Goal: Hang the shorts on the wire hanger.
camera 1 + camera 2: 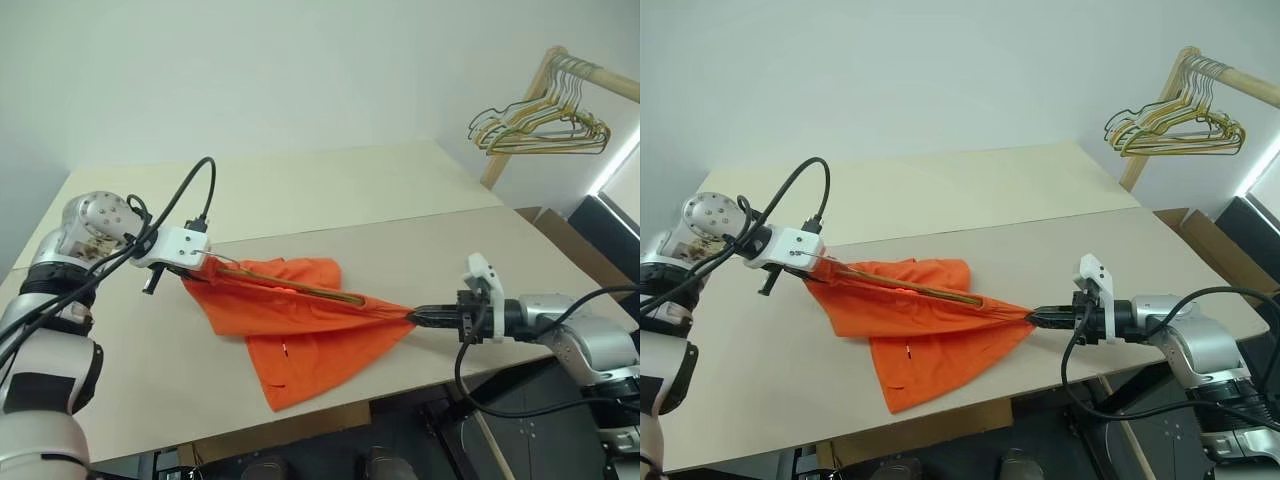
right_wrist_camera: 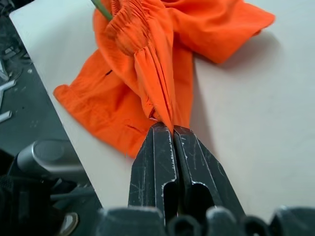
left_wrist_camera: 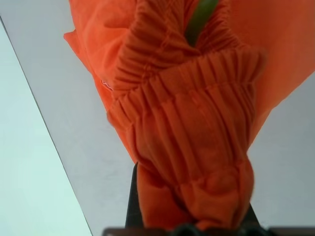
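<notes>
Right wrist view looks straight down the right gripper (image 2: pixel 172 129), whose two black fingers are pressed together on a pinched fold of the shorts (image 2: pixel 147 73); the orange cloth fans away from the tips toward twelve o'clock, with the gathered waistband bunched near the far end and a short green piece of the wire hanger (image 2: pixel 101 9) poking out beside it. From the head camera, that same gripper (image 1: pixel 418 316) sits at about four o'clock of the table (image 1: pixel 400 190), pointing toward nine, and the cloth is drawn taut from it.

Left wrist view is close on the gathered elastic waistband, which wraps over the left gripper's fingers (image 3: pixel 133 196), so a dark finger edge peeks out on each side of the fabric; the grip is tight on the waistband. A green sliver of hanger (image 3: pixel 199 19) shows beyond the folds. The left eye view gives what neither wrist camera does: the left gripper (image 1: pixel 190 268) at nine o'clock of the shorts (image 1: pixel 300 350), the hanger (image 1: pixel 300 289) running as a thin bronze line through the stretched waistband between both grippers, and a loose leg draping onto the tabletop toward six o'clock. A bunch of wire hangers (image 1: pixel 540 125) hangs from a wooden rail (image 1: pixel 560 70) at two o'clock, well apart.
</notes>
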Robot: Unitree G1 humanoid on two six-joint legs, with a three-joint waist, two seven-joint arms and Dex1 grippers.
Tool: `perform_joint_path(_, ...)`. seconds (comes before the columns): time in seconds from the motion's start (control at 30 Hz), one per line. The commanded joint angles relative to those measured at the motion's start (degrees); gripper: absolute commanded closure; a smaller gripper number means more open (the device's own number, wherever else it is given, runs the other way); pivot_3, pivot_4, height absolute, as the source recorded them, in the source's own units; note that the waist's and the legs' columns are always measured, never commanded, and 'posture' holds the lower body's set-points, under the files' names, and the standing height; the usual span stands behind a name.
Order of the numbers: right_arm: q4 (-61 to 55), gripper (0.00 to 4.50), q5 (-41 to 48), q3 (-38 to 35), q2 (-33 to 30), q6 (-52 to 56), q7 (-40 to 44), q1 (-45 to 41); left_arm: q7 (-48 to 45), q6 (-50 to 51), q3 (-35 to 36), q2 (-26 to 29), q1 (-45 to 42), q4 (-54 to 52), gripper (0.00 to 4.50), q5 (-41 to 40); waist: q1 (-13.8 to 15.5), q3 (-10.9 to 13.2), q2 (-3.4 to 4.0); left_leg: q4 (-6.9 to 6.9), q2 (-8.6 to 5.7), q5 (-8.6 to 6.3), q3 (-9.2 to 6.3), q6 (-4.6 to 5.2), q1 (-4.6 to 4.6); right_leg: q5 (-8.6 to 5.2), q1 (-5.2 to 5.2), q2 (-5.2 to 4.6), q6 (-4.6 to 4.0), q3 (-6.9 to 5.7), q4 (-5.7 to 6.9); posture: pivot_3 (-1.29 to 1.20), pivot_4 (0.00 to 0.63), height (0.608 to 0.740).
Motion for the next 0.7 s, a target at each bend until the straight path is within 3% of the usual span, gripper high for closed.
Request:
perform_joint_path(0.03,0.22,4.47,3.63,-6.92,0.09,2.48,-1.26,-2.40,-1.38,-0.09,0.77,3.78,-0.23,0.06,4.43,1.94,-0.12,0.00,0.00,-0.01,0.00,0.00,0.00,0.00,-0.01,0.00,-0.02,0.00,0.00,0.00,0.00,0.02,0.000,0.740)
perform_joint_path(0.2,-3.77,4.47,1.56,-5.22,0.87,1.15,-3.49,-2.28,-2.15,2.21,1.66,0.99,-0.21,-2.81,4.43,-0.31,0.45,0.00,-0.01,0.04,0.00,-0.02,-0.03,0.03,-0.01,0.00,0.03,-0.06,0.00,-0.03,0.00,0.02,0.000,0.740)
perform_joint_path(0.33,-5.09,3.52,-1.04,-3.64,0.04,0.28,-2.94,-1.79,-2.57,3.69,2.14,-0.15,-0.41,-4.01,4.43,-0.94,0.63,-0.01,-0.01,0.04,-0.03,-0.04,-0.03,0.07,-0.08,0.00,0.01,-0.08,0.02,-0.05,0.04,0.02,0.000,0.740)
perform_joint_path(0.43,-5.95,2.49,-7.18,-0.64,-2.16,-2.75,-2.99,-1.53,-2.57,5.12,2.87,-1.17,-1.26,-3.50,4.43,-1.54,0.67,0.00,-0.01,0.04,-0.04,-0.06,-0.03,0.10,-0.10,0.00,0.01,-0.09,0.04,-0.05,0.03,0.02,0.000,0.740)
perform_joint_path(0.57,-9.00,1.10,-7.70,-1.75,-2.40,-2.10,-3.77,-4.35,-2.89,6.21,3.38,-1.93,-1.62,-3.50,4.43,-1.74,0.39,0.00,-0.01,0.04,-0.04,-0.06,-0.02,0.10,-0.09,-0.02,0.00,-0.09,0.06,-0.06,0.00,0.02,0.000,0.740)
perform_joint_path(0.7,-15.15,1.10,-8.56,-0.83,-2.39,0.61,-6.41,-9.60,-3.27,7.03,4.09,-2.71,-1.71,-3.60,4.43,-2.19,-0.08,0.00,0.00,0.06,-0.03,-0.05,-0.02,0.10,-0.06,-0.02,-0.01,-0.09,0.06,-0.03,0.01,0.02,0.000,0.740)
